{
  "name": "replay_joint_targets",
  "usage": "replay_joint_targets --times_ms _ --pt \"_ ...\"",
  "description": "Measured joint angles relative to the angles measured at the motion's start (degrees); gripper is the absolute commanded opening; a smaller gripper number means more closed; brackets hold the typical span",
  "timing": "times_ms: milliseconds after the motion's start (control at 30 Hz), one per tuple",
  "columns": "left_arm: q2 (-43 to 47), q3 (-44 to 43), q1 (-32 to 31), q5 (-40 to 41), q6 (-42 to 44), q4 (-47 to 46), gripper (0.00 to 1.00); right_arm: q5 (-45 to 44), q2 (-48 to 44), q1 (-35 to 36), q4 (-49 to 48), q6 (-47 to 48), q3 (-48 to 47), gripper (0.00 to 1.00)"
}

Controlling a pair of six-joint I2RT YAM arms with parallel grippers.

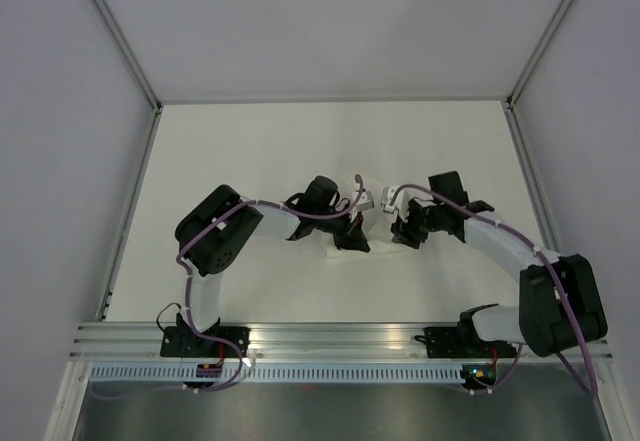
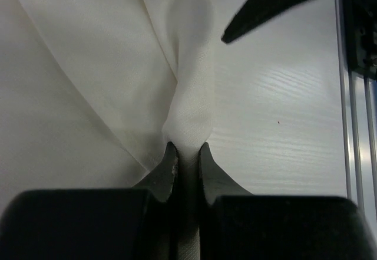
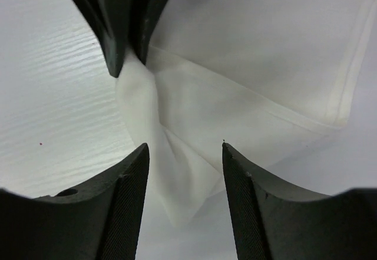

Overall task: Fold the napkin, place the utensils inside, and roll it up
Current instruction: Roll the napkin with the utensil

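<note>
Left wrist view: the black two-finger left gripper (image 2: 187, 152) has its jaws pressed together on a raised fold of the white soft cloth napkin (image 2: 88, 77), pinching it right at the tips. From that pinch a narrow ridge of cloth runs straight away from the fingers toward the top of the frame. Flatter layers fan off to its left, and the cream wood-grain tabletop (image 2: 283, 130) lies bare to its right.

Right wrist view shows what the left one cannot: the black right gripper (image 3: 184, 149) has its jaws spread wide above the cloth and grips nothing. Its tips are aimed at the left gripper's pinch. Whether they touch the cloth cannot be told. This view also shows a hemmed edge and one corner of the napkin lying flat at the right.

Top external view places it all. The napkin sits near the middle of the tabletop, between the two grippers, which face each other. They cover most of it and only small white patches show, so its overall long axis cannot be told from above.
</note>
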State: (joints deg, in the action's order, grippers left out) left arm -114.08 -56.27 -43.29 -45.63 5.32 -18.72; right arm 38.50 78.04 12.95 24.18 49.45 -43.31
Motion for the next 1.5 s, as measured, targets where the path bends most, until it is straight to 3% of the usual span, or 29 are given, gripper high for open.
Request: replay_joint_targets --times_ms 167,500,600,733,800,833,1033,1500 --pt "-1.7 0.4 1.3 -3.8 -4.2 -3.5 0.02 -8.0 -7.0 10.6 -8.6 2.7 11.0 0.62" --pt "-3.8 -0.5 2.2 -8.5 -7.5 -4.5 0.02 -20.9 -7.6 24.5 -21.5 5.7 18.8 0.58" --pt "-4.2 -0.7 2.2 -9.2 -7.9 -4.3 0.02 -23.5 -5.7 26.4 -26.0 6.6 19.3 0.51" --pt "-4.3 -1.0 2.4 -9.8 -8.1 -4.0 0.03 -24.9 -4.0 27.3 -28.6 7.4 19.7 0.28" --pt "-4.3 -1.1 2.6 -9.8 -8.2 -3.7 0.09 -25.0 -3.7 27.4 -28.7 7.8 19.7 0.25" --pt "-4.3 -1.1 2.7 -9.7 -8.2 -3.7 0.19 -25.0 -3.5 27.4 -28.7 7.8 19.7 0.23" --pt "-1.9 0.1 2.7 -7.0 -8.1 -1.8 0.38 -24.2 -0.6 27.4 -23.1 8.1 14.9 0.17" --pt "7.7 2.6 5.7 0.9 -9.7 2.3 0.43 -19.6 11.5 26.9 -1.1 6.7 -3.3 0.12"
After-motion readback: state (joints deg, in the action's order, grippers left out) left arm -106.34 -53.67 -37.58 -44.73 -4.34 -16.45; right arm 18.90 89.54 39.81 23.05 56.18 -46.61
